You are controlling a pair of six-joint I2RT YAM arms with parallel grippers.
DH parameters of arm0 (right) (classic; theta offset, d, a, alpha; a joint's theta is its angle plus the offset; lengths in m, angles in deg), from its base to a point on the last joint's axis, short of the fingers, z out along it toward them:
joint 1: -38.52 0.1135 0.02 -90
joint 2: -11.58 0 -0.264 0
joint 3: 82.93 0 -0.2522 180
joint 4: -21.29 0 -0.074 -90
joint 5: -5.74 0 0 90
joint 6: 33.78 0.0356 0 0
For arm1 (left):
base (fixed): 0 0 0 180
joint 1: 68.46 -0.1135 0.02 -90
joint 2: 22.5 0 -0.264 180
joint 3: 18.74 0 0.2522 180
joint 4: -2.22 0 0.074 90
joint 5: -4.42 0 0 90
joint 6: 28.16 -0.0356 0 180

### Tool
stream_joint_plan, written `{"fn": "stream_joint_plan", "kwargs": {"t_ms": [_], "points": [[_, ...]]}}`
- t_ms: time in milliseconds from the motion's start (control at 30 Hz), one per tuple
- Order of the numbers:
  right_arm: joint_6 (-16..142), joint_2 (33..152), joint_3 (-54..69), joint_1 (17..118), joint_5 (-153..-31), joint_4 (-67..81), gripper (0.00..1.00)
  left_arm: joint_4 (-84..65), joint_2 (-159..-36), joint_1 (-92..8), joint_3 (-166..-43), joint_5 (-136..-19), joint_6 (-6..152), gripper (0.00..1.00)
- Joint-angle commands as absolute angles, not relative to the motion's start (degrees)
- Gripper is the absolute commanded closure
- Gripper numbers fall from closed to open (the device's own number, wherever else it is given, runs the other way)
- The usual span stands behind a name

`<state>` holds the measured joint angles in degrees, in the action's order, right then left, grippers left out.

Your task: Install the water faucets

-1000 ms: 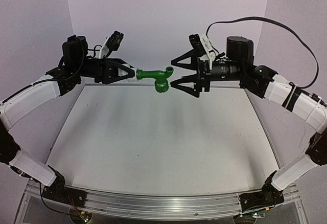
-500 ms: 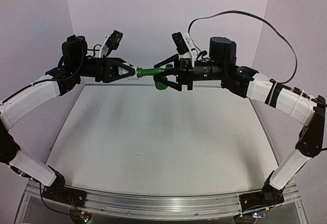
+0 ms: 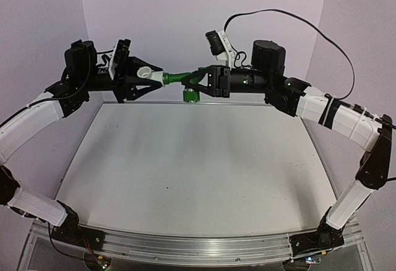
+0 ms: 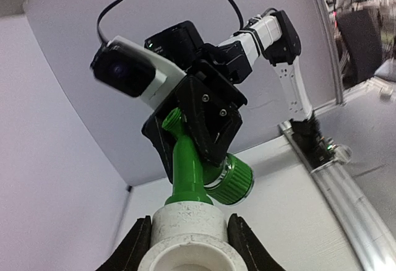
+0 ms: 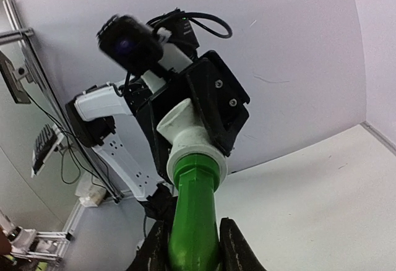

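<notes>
The water faucet hangs in the air above the far side of the table, held at both ends. Its green stem (image 3: pixel 179 78) is seated in a white fitting (image 3: pixel 147 73), and its ribbed green knob (image 3: pixel 192 95) points down. My left gripper (image 3: pixel 154 76) is shut on the white fitting (image 4: pixel 189 231), one finger on each side. My right gripper (image 3: pixel 197 80) is shut on the green stem (image 5: pixel 195 221), near the bend. In the left wrist view the knob (image 4: pixel 236 179) shows a silvery ring. In the right wrist view the fitting (image 5: pixel 189 136) has its open end turned up.
The white table top (image 3: pixel 192 159) lies below both grippers, with a metal rail (image 3: pixel 185 246) at its near edge. Purple walls close in the back and sides. A black cable (image 3: pixel 309 26) loops above the right arm.
My right gripper has moved left onto the green stem and shut on it. My left gripper has turned with the fitting, whose open end now faces up.
</notes>
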<state>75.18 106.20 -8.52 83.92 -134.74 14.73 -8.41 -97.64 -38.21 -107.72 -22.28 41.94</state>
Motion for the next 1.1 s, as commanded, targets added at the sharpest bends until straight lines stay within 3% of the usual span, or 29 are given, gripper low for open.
{"fn": "stream_joint_plan", "kwargs": {"t_ms": [0, 167, 300, 367, 467, 567, 600, 733, 800, 933, 1067], "points": [[96.24, 108.29, -15.39, 80.19, -133.52, 20.1, 1.0, -8.78, -92.99, -36.01, -111.59, -16.0, 1.86, 1.0], [103.74, 110.52, -19.26, 79.0, -135.39, 21.04, 1.0, -10.13, -91.65, -35.83, -111.0, -16.33, -26.68, 1.0], [106.41, 112.28, -21.51, 77.85, -134.84, 21.06, 1.0, -29.83, -93.89, -31.44, -118.16, -35.4, -59.09, 1.0], [106.67, 113.14, -22.73, 77.62, -134.79, 21.06, 1.0, -30.63, -93.94, -30.83, -117.81, -43.66, -67.24, 1.0], [105.57, 113.84, -23.43, 77.61, -133.95, 21.06, 1.0, -30.72, -92.18, -30.66, -115.69, -45.07, -68.44, 1.0], [104.84, 113.94, -23.14, 77.51, -133.29, 21.06, 0.99, -30.63, -89.93, -30.52, -114.46, -40.19, -61.85, 1.0], [104.71, 113.78, -22.88, 77.44, -133.17, 21.06, 0.92, -30.58, -89.45, -30.4, -114.78, -38.53, -57.58, 1.0], [100.28, 109.66, -18.05, 76.79, -129.96, 21.06, 0.08, -27.37, -90.45, -30.14, -124.66, -37.19, -12.1, 1.0], [96.07, 106.86, -14.78, 75.86, -127.83, 20.99, 0.02, -25.07, -91.33, -30.22, -125.63, -41.14, 2.32, 1.0], [88.2, 100.53, -7.25, 73.22, -123.1, 19.95, 0.02, -17.05, -91.94, -30.26, -120.78, -44.93, 26.95, 1.0], [69.08, 96.27, -5.22, 73.16, -122.13, 13.83, 0.02, -17.66, -94.6, -31.21, -121.05, -50.1, 44.93, 1.0]]}}
